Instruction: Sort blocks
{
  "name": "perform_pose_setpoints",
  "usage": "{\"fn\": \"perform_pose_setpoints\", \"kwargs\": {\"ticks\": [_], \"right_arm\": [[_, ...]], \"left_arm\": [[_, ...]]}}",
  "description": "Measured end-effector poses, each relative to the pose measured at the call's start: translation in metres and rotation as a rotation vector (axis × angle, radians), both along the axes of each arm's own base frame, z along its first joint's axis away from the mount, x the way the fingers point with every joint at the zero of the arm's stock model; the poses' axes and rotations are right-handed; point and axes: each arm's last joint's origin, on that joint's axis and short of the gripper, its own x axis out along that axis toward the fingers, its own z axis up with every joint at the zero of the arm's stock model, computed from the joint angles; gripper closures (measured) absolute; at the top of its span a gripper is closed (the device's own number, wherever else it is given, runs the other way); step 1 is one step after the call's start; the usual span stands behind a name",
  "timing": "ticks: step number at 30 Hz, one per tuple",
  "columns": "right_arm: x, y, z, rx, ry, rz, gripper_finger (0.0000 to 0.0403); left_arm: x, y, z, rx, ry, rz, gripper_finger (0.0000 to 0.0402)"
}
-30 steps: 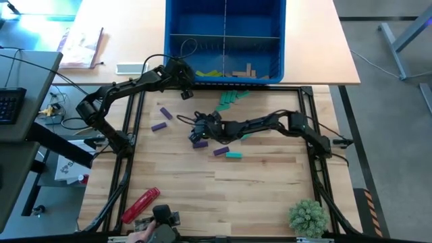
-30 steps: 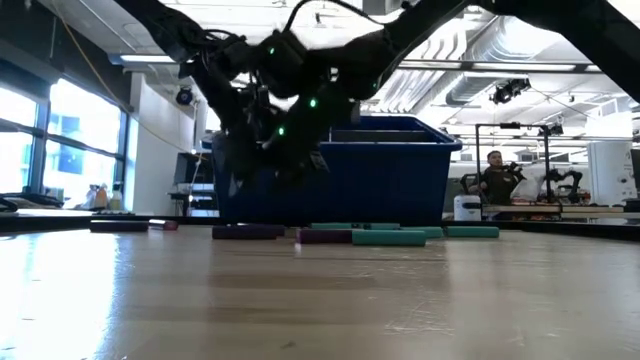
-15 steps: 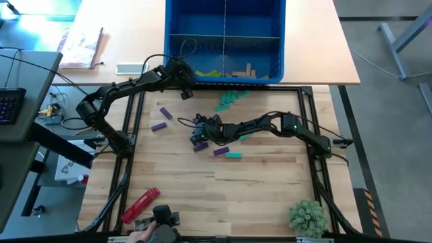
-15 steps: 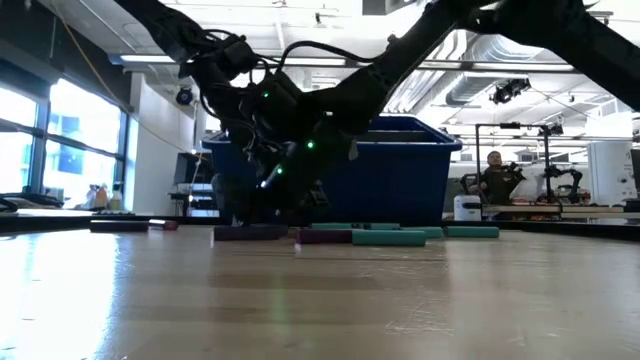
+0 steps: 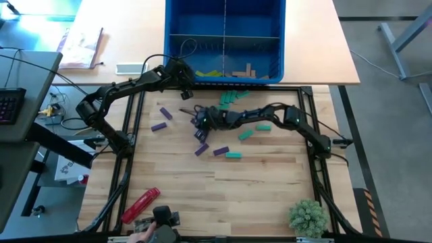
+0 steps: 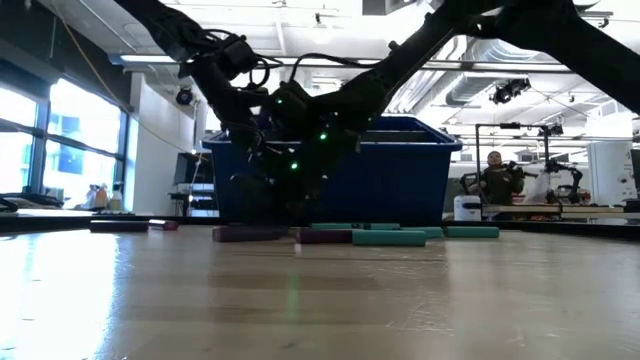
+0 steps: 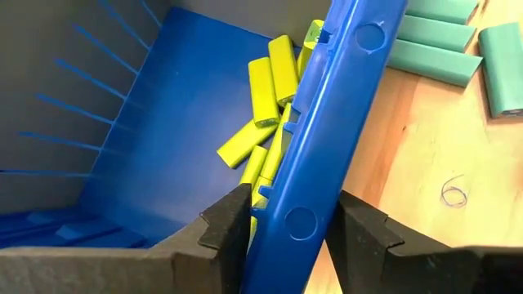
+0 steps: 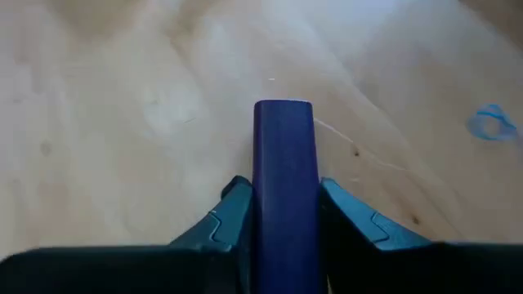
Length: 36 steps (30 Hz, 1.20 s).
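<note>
Right gripper (image 8: 282, 214) is clamped on a purple block (image 8: 283, 175), just in front of the blue bin (image 5: 225, 40), with loose purple and teal blocks (image 5: 233, 155) on the table nearer the front. The grip is only on the block's back end, so it could pivot or slip out on the lift toward the bin. Farther back, left gripper (image 7: 282, 237) is clenched on the bin's front wall (image 7: 327, 139), yellow-green blocks (image 7: 274, 69) just inside; if the right arm swings in there, they could collide.

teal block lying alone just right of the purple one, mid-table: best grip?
Take the teal block across its narrow width at mid-length, coming straight down from above. It lies flat on the wooden table with both long sides free; only its left end sits close to the purple block, so avoid an end-on approach.
</note>
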Motion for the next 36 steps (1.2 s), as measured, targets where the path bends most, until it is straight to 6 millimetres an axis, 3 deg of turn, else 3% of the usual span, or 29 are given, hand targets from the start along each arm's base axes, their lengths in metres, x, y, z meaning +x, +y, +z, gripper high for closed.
{"fn": "perform_pose_setpoints", "kwargs": {"ticks": [6,11,17,20,23,28,33,36], "right_arm": [[-0.018,0.006,0.056,0.102,0.058,0.236,0.0316],[-0.051,0.003,0.145,0.082,0.035,0.265,0.0316],[-0.097,-0.008,0.223,-0.078,-0.019,0.234,0.0316],[-0.120,-0.039,0.255,-0.245,-0.074,0.129,0.0316],[-0.138,-0.075,0.269,-0.361,-0.102,0.000,0.0316],[-0.173,-0.152,0.285,-0.527,-0.230,-0.224,0.0316],[-0.219,-0.223,0.286,-0.638,-0.329,-0.430,0.0316],[-0.243,-0.260,0.270,-0.585,-0.409,-0.503,0.0316]], "left_arm": [[0.000,-0.001,0.000,-0.007,0.006,-0.006,0.0277],[-0.001,-0.001,0.000,0.013,0.031,-0.008,0.0277],[0.000,-0.001,0.000,0.008,0.020,0.004,0.0277],[0.000,-0.001,0.000,0.008,0.021,0.003,0.0277],[0.000,-0.001,0.000,0.010,0.023,0.002,0.0277],[0.001,-0.002,0.000,0.014,0.025,0.003,0.0277],[0.001,-0.002,-0.001,0.013,0.027,0.002,0.0277],[0.001,-0.002,-0.001,0.012,0.028,0.003,0.0277]]}}
